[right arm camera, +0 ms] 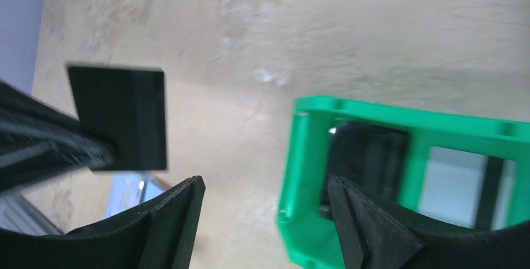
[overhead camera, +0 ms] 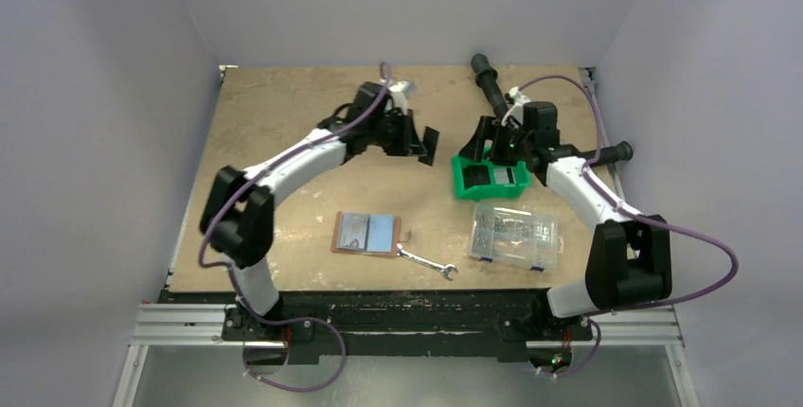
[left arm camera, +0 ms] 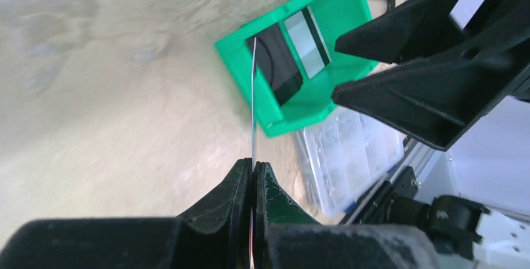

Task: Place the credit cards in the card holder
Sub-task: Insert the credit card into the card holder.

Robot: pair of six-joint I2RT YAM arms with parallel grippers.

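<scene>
The card holder [overhead camera: 367, 233] lies open near the table's front, with a greyish card in its left pocket and a light blue card in its right. My left gripper [overhead camera: 423, 142] is shut on a dark credit card [overhead camera: 431, 147] and holds it in the air left of the green bin [overhead camera: 490, 191]. In the left wrist view the card shows edge-on [left arm camera: 253, 106], rising from the closed gripper [left arm camera: 253, 167]. My right gripper [overhead camera: 490, 150] is open and empty over the bin's left end [right arm camera: 312, 156]; its fingers are in the air above the bin. The held card shows there too [right arm camera: 119, 116].
The green bin [left arm camera: 250, 50] holds a dark card [left arm camera: 278, 62] and a light card with a dark stripe [left arm camera: 306, 40]. A clear plastic compartment box [overhead camera: 513, 235] sits in front of the bin. A wrench [overhead camera: 426, 263] lies right of the card holder.
</scene>
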